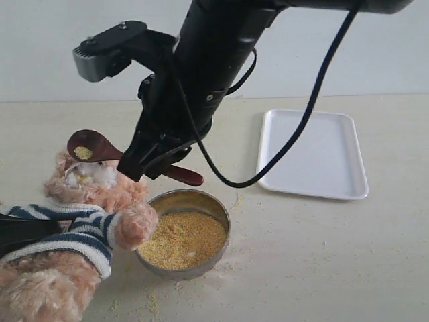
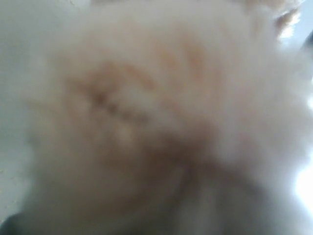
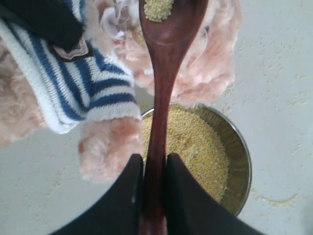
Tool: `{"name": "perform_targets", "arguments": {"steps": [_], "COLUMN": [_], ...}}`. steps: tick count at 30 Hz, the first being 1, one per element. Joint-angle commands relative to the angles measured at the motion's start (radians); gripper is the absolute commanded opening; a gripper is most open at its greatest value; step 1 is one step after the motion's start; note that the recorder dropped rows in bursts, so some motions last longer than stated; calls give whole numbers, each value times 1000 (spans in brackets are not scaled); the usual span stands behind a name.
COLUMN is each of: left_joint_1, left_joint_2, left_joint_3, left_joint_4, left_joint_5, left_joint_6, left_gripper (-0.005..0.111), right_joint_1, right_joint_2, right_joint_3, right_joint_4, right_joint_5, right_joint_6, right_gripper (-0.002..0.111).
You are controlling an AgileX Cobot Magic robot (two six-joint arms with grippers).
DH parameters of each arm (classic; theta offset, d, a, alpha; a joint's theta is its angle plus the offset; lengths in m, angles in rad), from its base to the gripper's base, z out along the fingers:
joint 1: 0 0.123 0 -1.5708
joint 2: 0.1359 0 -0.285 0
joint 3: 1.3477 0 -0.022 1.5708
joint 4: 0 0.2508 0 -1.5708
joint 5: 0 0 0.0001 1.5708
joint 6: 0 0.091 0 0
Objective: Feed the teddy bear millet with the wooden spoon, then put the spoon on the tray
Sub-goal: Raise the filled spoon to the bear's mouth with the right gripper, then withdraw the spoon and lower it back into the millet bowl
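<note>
The feeding is right at its high point. The right end effector (image 3: 155, 183) has its two dark fingers pinched snugly on the handle of the wooden spoon (image 1: 90, 147). The spoon's bowl carries a small heap of millet (image 3: 158, 9) and hovers at the muzzle of the teddy bear (image 1: 94, 184).

The bear is held up off the tabletop (image 1: 322, 261) by the left end effector just beside the metal bowl (image 1: 222, 216), with one paw over its rim. The bowl has plenty of grain in it, and more is scattered around it.

The left wrist view shows only blurred fur, so the left end effector is pressed up against the bear. It is closed on the bear's striped sweater.

Left to do: finish the feeding, then carry the spoon over to the tray (image 1: 322, 157). The tray sits well apart on the far side of the bowl, and the spoon is not yet on it.
</note>
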Motion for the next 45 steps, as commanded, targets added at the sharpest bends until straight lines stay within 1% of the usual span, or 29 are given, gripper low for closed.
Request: {"name": "perform_targets", "arguments": {"steps": [1, 6, 14, 19, 20, 22, 28, 31, 34, 39, 42, 45], "left_joint_1": [2, 2, 2, 2, 2, 2, 2, 2, 2, 2, 2, 2], "left_joint_2": [-7, -7, -7, -7, -7, -7, -7, -7, -7, -7, -7, -7], "left_joint_3": [3, 3, 3, 3, 3, 3, 3, 3, 3, 3, 3, 3], "left_joint_4": [-17, -19, -38, -38, -36, -36, -36, -36, -36, -36, -36, -54], "left_joint_5": [39, 39, 39, 39, 39, 39, 39, 39, 39, 39, 39, 39], "left_joint_6": [-9, -9, 19, 22, 26, 26, 29, 29, 29, 40, 40, 40], "left_gripper": [5, 5, 5, 5, 5, 5, 5, 5, 5, 5, 5, 5], "right_joint_1": [42, 80, 162, 211, 232, 254, 278, 278, 278, 278, 261, 216], "right_joint_2": [14, 28, 28, 28, 28, 28, 42, 43, 43, 3, -36, -68], "right_joint_3": [-6, -6, -6, -6, -6, -6, -6, -6, -6, -6, -6, -6], "right_joint_4": [-85, -219, -443, -583, -649, -701, -775, -775, -775, -773, -749, -669], "right_joint_5": [-106, -114, -36, -80, -85, -85, -25, -17, -15, -10, -2, 74], "right_joint_6": [14, 50, 63, 142, 172, 174, 189, 191, 247, 277, 284, 260], "right_gripper": [0, 0, 0, 0, 0, 0, 0, 0, 0, 0, 0, 0]}}
